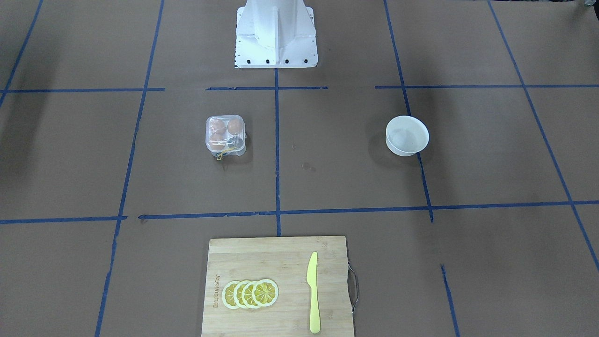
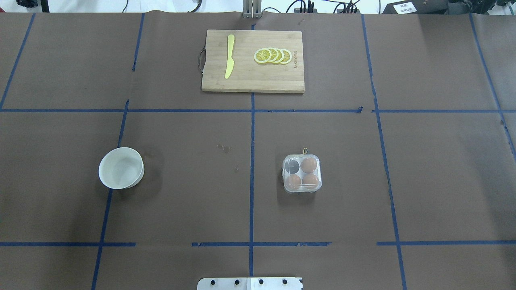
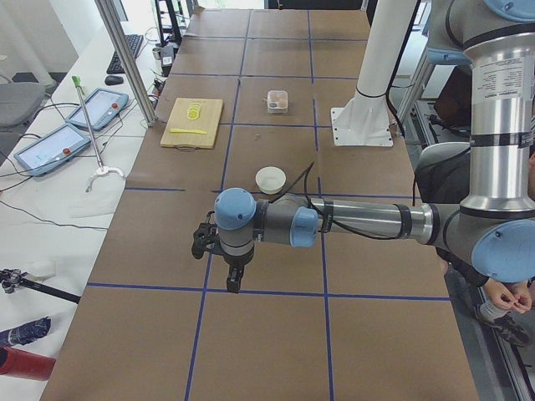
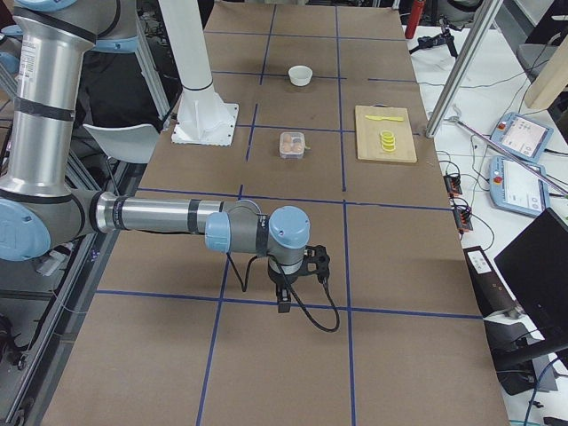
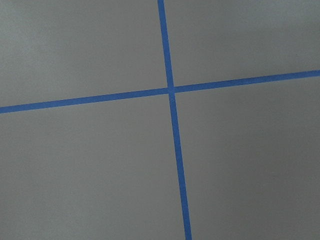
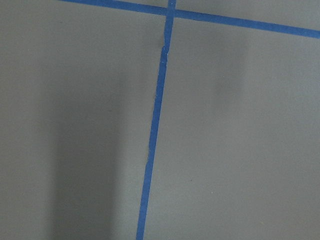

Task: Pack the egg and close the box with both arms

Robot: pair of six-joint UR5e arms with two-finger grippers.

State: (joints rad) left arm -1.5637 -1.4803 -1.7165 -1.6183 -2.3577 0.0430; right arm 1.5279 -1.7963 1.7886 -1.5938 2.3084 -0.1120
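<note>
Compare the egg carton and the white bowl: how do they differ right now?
The egg carton is square and clear; the white bowl is round and opaque. The carton holds three brown eggs, one cell empty; the bowl holds nothing. The carton sits on the robot's right half of the table, the bowl on its left. Both rest on the brown table.

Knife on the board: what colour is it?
The knife is light yellow all over; it shows best in the front-facing view.

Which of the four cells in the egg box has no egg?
The box's far-left cell in the overhead view, on the bowl's side. It looks dark; the other three each hold a brown egg.
</note>
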